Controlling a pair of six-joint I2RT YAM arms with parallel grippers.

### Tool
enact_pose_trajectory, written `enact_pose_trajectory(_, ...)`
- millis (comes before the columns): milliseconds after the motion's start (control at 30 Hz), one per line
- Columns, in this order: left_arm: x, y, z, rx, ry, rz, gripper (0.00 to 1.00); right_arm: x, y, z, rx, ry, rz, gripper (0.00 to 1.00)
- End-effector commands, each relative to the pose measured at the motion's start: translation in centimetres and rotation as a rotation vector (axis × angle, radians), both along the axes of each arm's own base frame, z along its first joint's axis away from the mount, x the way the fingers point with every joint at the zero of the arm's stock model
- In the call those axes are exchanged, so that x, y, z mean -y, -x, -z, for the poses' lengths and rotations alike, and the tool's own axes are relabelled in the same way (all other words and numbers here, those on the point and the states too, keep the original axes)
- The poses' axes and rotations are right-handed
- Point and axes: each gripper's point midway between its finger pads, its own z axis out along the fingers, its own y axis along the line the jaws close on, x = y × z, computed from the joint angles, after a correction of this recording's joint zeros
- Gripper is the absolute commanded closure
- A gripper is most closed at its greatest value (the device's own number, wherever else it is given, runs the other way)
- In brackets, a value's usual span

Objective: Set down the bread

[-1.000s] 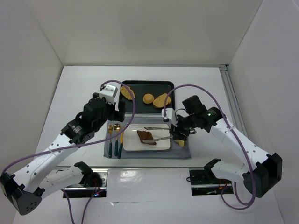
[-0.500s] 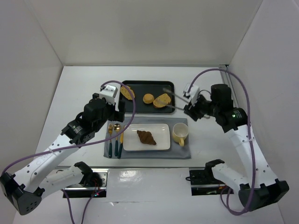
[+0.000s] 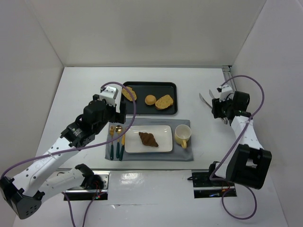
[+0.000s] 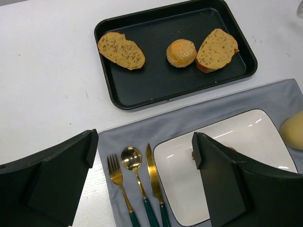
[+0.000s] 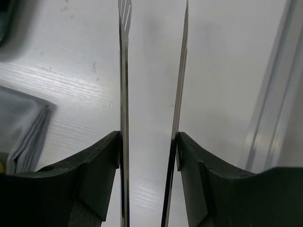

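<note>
top external, bread (image 3: 148, 139) on plate (image 3: 162, 146) by cup (image 3: 182, 135), right end effector (image 3: 220, 105) clasps tongs (image 3: 206, 99)

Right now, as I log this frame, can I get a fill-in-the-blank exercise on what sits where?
The croissant lies on the white ____.
The black tray holds two slices and one round ____.
The right pincer is shut on metal ____.
The gold cutlery is a fork, a spoon and a ____.
Missing: plate, bun, tongs, knife.
</note>
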Motion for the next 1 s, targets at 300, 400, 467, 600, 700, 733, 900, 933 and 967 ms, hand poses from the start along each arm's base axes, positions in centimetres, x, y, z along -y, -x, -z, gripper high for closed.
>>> enact_pose_trajectory(300, 0.5, 0.0, -1.7, 0.061, 0.037, 0.03, 0.0, 2.8, -2.3, 7.2, -0.127, -0.007, 0.126, 0.4)
enact_pose_trajectory(400, 0.5, 0.0, -1.7, 0.061, 0.037, 0.03, 0.0, 2.7, -1.6, 8.8, -0.186, -0.004, 0.109, 0.37)
enact_pose_trajectory(467, 0.5, 0.0, -1.7, 0.061, 0.037, 0.03, 0.0, 2.7, -1.4, 9.1, -0.206, 0.007, 0.092, 0.35)
enact_pose_trajectory(600, 0.5, 0.0, -1.7, 0.061, 0.037, 0.03, 0.0, 2.8, -1.3, 10.0, -0.234, 0.008, 0.082, 0.34)
enact_pose_trajectory(700, 0.5, 0.0, -1.7, 0.061, 0.037, 0.03, 0.0, 2.8, -1.1, 10.0, -0.241, -0.003, 0.083, 0.25)
enact_pose_trajectory(733, 0.5, 0.0, -1.7, 0.061, 0.037, 0.03, 0.0, 2.5, -0.9, 10.1, -0.248, -0.014, 0.075, 0.23)
enact_pose_trajectory(900, 0.5, 0.0, -1.7, 0.061, 0.037, 0.03, 0.0, 3.5, -0.1, 8.4, -0.218, -0.023, 0.085, 0.18)
enact_pose_trajectory(933, 0.5, 0.0, -1.7, 0.061, 0.037, 0.03, 0.0, 3.7, 0.0, 8.0, -0.21, -0.028, 0.088, 0.18)
enact_pose_trajectory(967, 0.5, 0.0, -1.7, 0.061, 0.037, 0.03, 0.0, 3.8, 0.2, 7.5, -0.199, -0.024, 0.083, 0.18)
